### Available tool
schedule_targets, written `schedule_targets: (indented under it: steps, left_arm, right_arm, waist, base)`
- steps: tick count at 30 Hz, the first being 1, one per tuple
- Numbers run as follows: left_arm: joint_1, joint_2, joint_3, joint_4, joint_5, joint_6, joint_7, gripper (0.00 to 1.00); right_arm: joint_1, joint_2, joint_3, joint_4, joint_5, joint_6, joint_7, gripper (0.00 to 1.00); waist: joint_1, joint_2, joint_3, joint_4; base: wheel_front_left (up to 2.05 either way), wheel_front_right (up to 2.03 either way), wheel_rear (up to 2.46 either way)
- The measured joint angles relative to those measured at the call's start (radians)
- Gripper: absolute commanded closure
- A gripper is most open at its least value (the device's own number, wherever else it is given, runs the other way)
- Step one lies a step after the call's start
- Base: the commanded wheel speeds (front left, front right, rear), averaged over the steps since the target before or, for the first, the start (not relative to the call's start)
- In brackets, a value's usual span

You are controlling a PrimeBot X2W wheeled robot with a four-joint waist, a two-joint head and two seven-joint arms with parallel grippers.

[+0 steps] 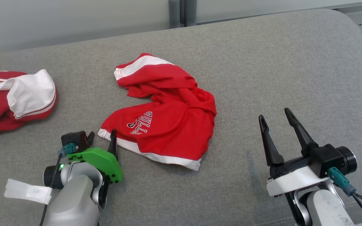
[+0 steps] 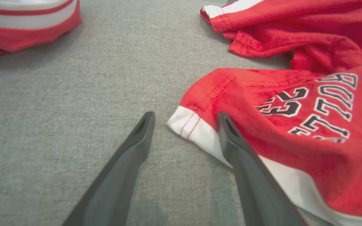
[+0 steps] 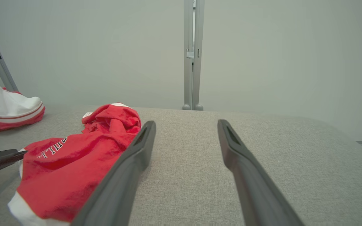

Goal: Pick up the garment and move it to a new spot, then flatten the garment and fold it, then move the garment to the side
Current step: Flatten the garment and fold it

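Observation:
The garment (image 1: 168, 116), red with white hems and dark lettering, lies crumpled in the middle of the grey padded surface (image 1: 278, 62). My left gripper (image 1: 101, 139) stands open at its near-left corner. In the left wrist view that white hem corner of the garment (image 2: 278, 103) sits between the spread fingers of the left gripper (image 2: 184, 116), the right finger lying over the hem. My right gripper (image 1: 274, 114) is open and holds nothing, off to the right of the cloth. From the right wrist, the right gripper (image 3: 186, 123) hovers over bare surface, with the garment (image 3: 74, 160) to its left.
A second red and white garment (image 1: 11, 97) lies bunched at the far left, also seen from the left wrist (image 2: 27, 25) and the right wrist (image 3: 8, 106). A pale wall with a metal post (image 3: 192, 53) stands behind the surface's far edge.

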Motion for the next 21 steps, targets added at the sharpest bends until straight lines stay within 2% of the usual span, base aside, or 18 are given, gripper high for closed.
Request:
schedule_targets:
  steps: [4, 5, 6, 7, 8, 16, 18, 21]
  left_arm:
    - [-0.022, 0.001, 0.004, 0.033, -0.005, -0.009, 0.000, 0.00]
    - [-0.025, 0.001, 0.004, 0.041, -0.006, -0.016, 0.000, 0.05]
    - [-0.029, 0.000, 0.002, 0.050, -0.007, -0.024, 0.000, 0.48]
    - [-0.032, -0.002, 0.000, 0.057, -0.009, -0.029, 0.000, 0.68]
    - [-0.034, -0.003, -0.002, 0.063, -0.009, -0.035, -0.001, 1.00]
    - [-0.034, -0.026, -0.017, 0.071, -0.009, -0.061, -0.002, 1.00]
    - [-0.018, -0.026, -0.003, 0.033, -0.008, -0.059, -0.002, 1.00]
    - [0.042, -0.023, 0.029, -0.047, 0.004, -0.035, -0.002, 1.00]
  right_arm:
    - [-0.001, 0.000, -0.001, -0.002, 0.000, 0.000, 0.000, 0.00]
    - [-0.001, 0.000, -0.001, -0.003, 0.000, 0.000, 0.000, 0.00]
    - [-0.001, 0.000, -0.002, -0.003, 0.000, 0.000, 0.000, 0.00]
    - [-0.001, 0.000, -0.003, -0.002, 0.000, 0.000, 0.000, 0.00]
    - [-0.001, 0.000, -0.004, -0.002, 0.000, 0.000, 0.000, 0.00]
    - [0.001, 0.000, -0.001, 0.006, 0.002, 0.000, 0.000, 0.00]
    - [0.011, 0.000, 0.006, 0.013, 0.002, 0.000, 0.000, 0.00]
    - [0.036, 0.000, 0.016, 0.024, 0.003, 0.000, 0.000, 0.00]
  waist:
    - [0.0000, 0.0000, 0.016, -0.013]
    - [0.0000, 0.0000, 0.019, -0.015]
    - [0.0000, 0.0000, 0.021, -0.017]
    - [0.0000, 0.0000, 0.022, -0.017]
    - [0.0000, 0.0000, 0.022, -0.016]
    - [0.0000, 0.0000, 0.004, 0.013]
    - [0.0000, 0.0000, -0.009, 0.021]
    - [0.0000, 0.0000, -0.032, 0.035]
  base:
    - [0.00, 0.00, 0.00]
    - [0.00, 0.00, 0.00]
    - [0.00, 0.00, 0.00]
    - [0.00, 0.00, 0.00]
    - [0.00, 0.00, 0.00]
    - [0.00, 0.00, 0.00]
    - [0.00, 0.00, 0.00]
    - [0.00, 0.00, 0.00]
